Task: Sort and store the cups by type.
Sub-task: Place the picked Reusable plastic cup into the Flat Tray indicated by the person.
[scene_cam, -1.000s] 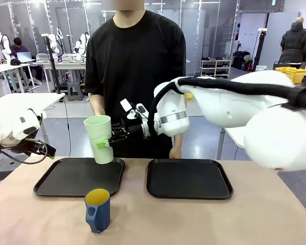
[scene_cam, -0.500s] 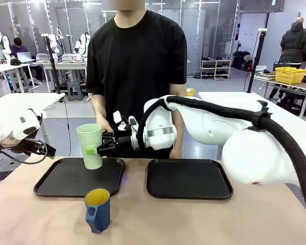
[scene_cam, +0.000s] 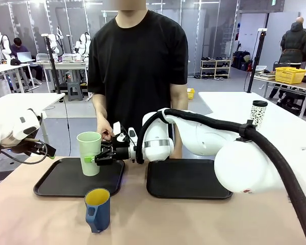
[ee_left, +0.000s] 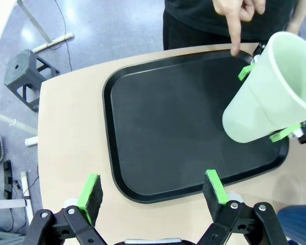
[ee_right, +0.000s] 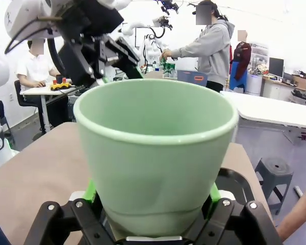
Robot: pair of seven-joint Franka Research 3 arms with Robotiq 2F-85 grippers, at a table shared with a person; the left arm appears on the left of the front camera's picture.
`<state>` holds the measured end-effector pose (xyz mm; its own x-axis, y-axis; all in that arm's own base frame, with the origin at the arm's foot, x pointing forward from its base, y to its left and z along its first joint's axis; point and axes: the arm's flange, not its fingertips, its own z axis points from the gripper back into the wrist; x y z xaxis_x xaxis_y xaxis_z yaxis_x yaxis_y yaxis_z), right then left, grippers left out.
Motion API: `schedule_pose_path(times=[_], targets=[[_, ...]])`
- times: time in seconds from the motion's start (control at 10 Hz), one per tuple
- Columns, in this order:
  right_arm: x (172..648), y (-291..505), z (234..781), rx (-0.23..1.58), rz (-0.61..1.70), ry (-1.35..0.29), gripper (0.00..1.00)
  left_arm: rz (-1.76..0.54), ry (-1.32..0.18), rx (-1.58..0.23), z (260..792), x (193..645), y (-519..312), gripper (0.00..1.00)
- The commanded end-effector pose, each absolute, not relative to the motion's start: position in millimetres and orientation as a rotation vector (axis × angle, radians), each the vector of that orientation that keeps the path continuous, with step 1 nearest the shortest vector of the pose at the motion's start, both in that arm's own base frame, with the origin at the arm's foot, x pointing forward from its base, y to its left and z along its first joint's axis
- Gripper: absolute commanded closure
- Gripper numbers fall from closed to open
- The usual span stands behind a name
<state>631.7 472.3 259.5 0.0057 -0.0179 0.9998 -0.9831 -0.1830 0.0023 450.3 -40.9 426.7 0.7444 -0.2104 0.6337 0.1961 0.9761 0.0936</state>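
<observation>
Beige tabletop [scene_cam: 194, 224] carrying two black trays side by side. The right arm [scene_cam: 214, 138] reaches across the middle towards the left tray [scene_cam: 61, 181]; the right tray [scene_cam: 188, 178] lies under its forearm. A person in a black shirt [scene_cam: 137, 61] stands at the far side.

The mint-green tumbler [scene_cam: 89, 153] is upright, mouth up, over the left tray's right part; whether its base touches the tray cannot be told. The dark blue mug [scene_cam: 97, 209], yellow inside, stands on the tabletop just in front of that tray, on the robot's side.

The right end effector [scene_cam: 93, 157] pinches the tumbler's lower wall between its green pads. The left end effector [ee_left: 153, 186] is spread wide and empty, above the left tray's edge. The person's hand [ee_left: 239, 15] points one finger down at the tray's far rim, near the tumbler.
</observation>
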Motion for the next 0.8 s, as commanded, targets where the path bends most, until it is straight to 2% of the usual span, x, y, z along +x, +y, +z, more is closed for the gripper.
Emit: schedule_pose_path(times=[0.0,0.7], targets=[[637.9,481.1,251.3,1.315,1.344,-1.157,0.14,-0.218,-0.699,0.02,427.6,450.7,-39.2,0.0],[638.9,473.1,218.5,1.212,1.317,-1.111,0.14,-0.218,-0.699,0.02,427.6,450.7,-39.2,0.0]])
